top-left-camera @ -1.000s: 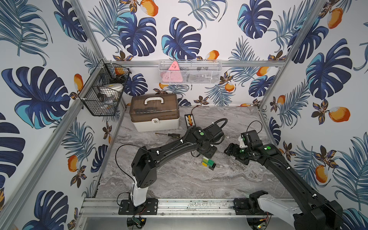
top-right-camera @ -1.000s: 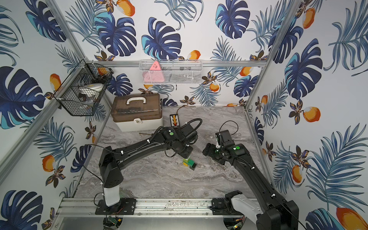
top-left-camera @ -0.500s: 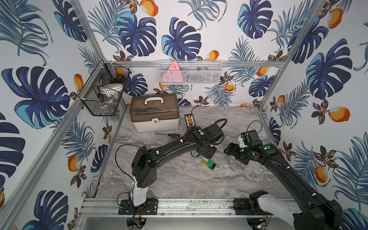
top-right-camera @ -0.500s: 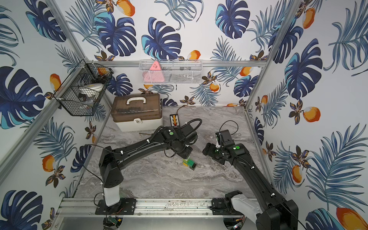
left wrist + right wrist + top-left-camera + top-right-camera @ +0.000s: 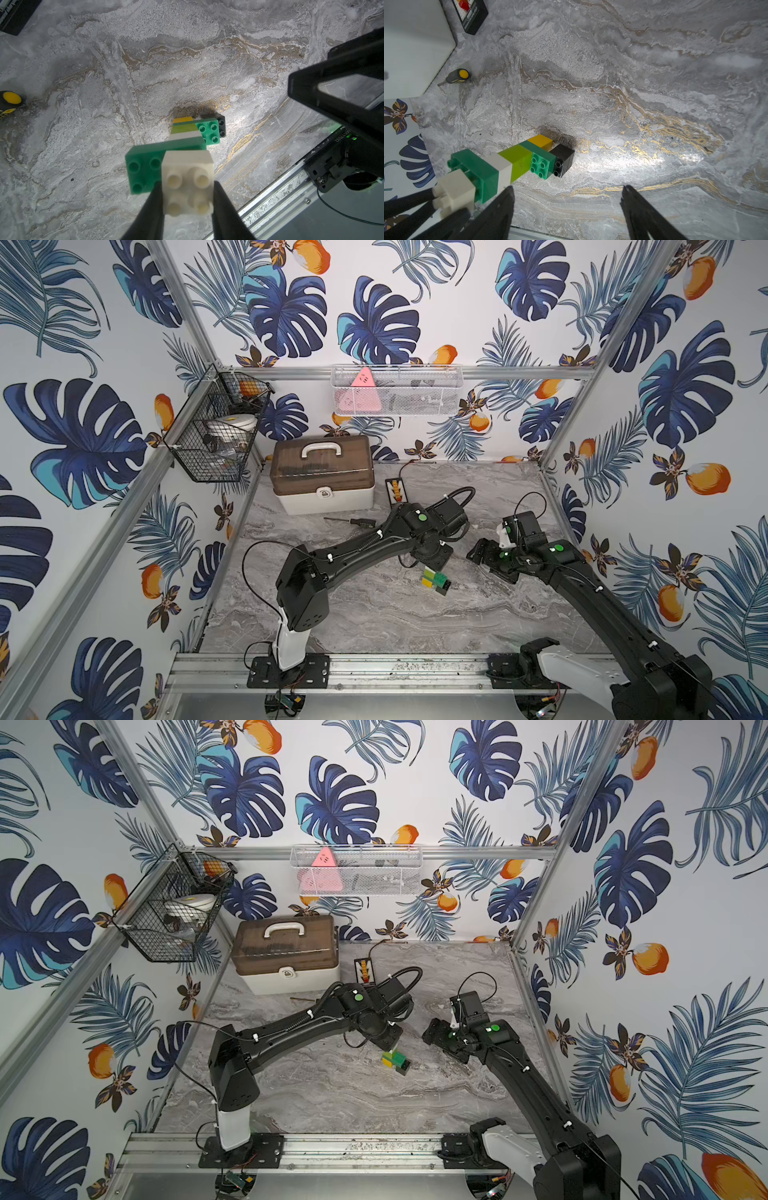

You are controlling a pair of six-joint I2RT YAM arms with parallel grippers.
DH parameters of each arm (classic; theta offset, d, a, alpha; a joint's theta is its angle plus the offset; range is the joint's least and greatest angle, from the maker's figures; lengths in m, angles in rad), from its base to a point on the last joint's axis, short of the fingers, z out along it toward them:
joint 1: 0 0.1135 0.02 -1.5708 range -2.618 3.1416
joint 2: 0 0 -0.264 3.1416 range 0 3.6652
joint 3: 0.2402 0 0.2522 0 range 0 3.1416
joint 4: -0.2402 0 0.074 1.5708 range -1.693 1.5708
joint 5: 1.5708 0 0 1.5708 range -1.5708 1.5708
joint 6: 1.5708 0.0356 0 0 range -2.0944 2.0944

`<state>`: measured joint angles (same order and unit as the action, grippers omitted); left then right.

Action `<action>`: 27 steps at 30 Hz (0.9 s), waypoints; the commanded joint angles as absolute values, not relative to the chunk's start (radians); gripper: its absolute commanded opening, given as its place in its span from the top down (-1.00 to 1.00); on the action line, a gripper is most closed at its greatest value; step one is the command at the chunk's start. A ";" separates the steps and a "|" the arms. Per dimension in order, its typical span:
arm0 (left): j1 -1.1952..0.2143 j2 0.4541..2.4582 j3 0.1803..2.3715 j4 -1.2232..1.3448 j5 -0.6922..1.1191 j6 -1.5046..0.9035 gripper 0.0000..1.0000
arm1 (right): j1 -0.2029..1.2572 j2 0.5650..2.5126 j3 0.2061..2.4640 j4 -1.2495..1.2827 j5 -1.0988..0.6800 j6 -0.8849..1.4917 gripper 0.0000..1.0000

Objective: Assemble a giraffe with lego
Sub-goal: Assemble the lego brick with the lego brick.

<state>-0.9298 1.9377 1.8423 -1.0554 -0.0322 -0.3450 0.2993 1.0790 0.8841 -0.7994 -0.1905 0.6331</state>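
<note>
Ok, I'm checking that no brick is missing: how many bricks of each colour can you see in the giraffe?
white bricks: 2
green bricks: 2
lime brick: 1
yellow brick: 1
black brick: 1
Total in giraffe: 7

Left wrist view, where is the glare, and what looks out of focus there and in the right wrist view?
Left wrist view: glare on the table beside the black brick; the white brick and the left fingers gripping it look soft. Right wrist view: a bright band on the table past the black brick, a dark shadow behind it, the near white brick blurred.
</note>
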 commanded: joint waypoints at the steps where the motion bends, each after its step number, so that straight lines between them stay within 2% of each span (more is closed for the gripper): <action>1: -0.929 1.948 1.870 -1.077 -0.049 -0.334 0.42 | 0.296 1.080 0.882 -0.788 -0.193 0.620 -0.67; 13: -0.928 1.967 1.939 -1.186 -0.081 -0.391 0.42 | 0.282 1.093 0.885 -0.776 -0.205 0.612 -0.67; 27: -0.928 1.966 1.898 -1.120 -0.035 -0.413 0.41 | 0.270 1.105 0.890 -0.778 -0.218 0.594 -0.69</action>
<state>-0.9298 1.9671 1.8980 -1.1324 -0.0498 -0.3988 0.2729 1.1088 0.8833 -0.7876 -0.2153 0.6094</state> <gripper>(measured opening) 0.370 0.842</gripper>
